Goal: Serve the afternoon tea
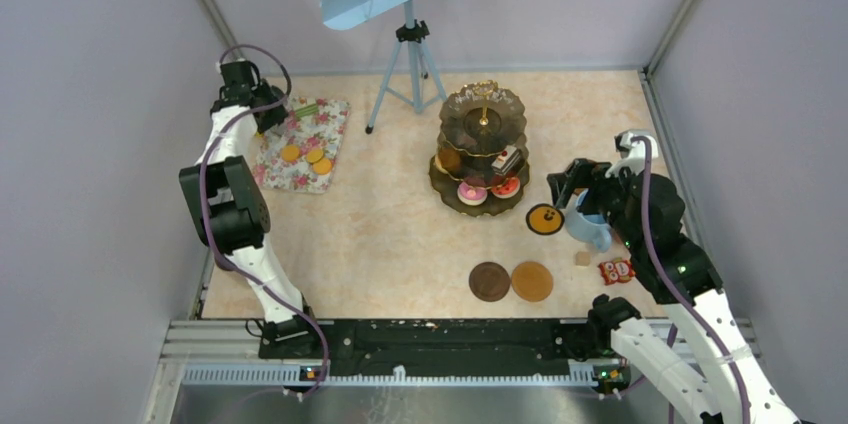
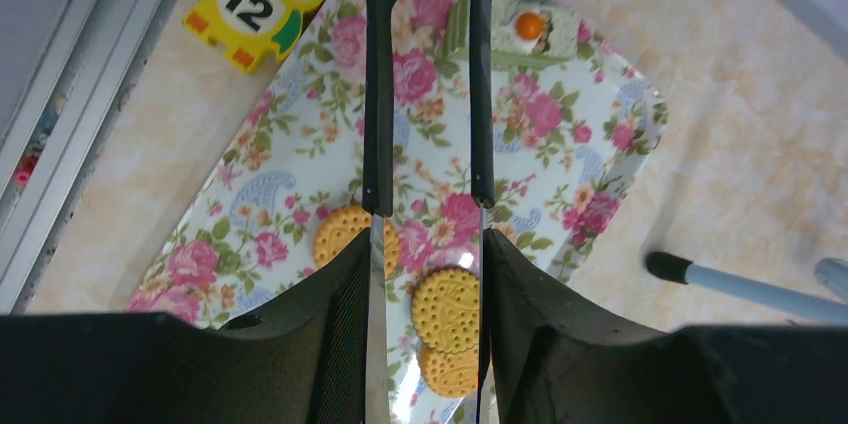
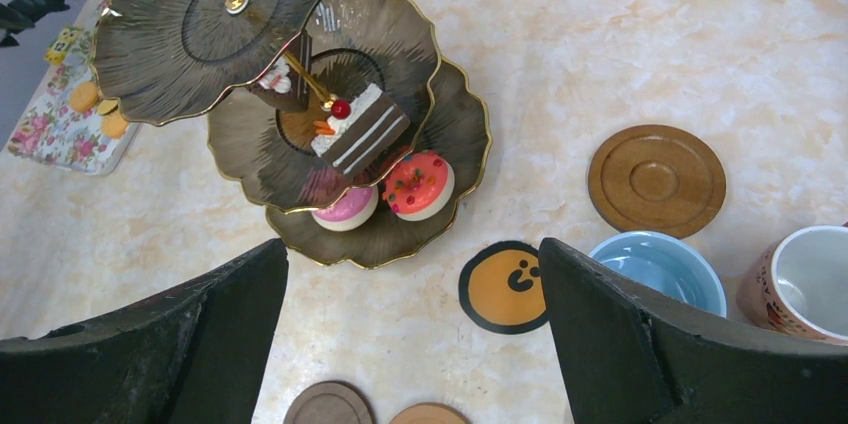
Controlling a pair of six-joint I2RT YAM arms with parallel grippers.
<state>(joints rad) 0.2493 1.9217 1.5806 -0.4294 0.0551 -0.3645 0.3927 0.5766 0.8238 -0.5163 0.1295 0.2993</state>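
— Left arm?
— Left gripper (image 2: 425,240) above the floral mat (image 2: 560,114), jaws pinching the black tongs (image 2: 378,94); round orange biscuits (image 2: 445,309) lie on the mat

— Right arm?
— Right gripper (image 3: 410,246) above the table (image 3: 700,34), jaws spread, nothing held. The tiered stand (image 3: 300,179) is mid-table, carrying cakes (image 3: 418,184); the light blue mug (image 3: 655,264) is near the smiley coaster (image 3: 505,289)

My left arm (image 1: 235,206) folds at the elbow and stretches toward 12 o'clock along the left side. My left gripper (image 2: 425,244) points down, its 2 fingers a narrow gap apart, pressing on the black tongs (image 2: 378,94). My right arm (image 1: 682,266) bends toward 10 o'clock. My right gripper (image 3: 410,264) points almost sideways, its 2 fingers spread wide.
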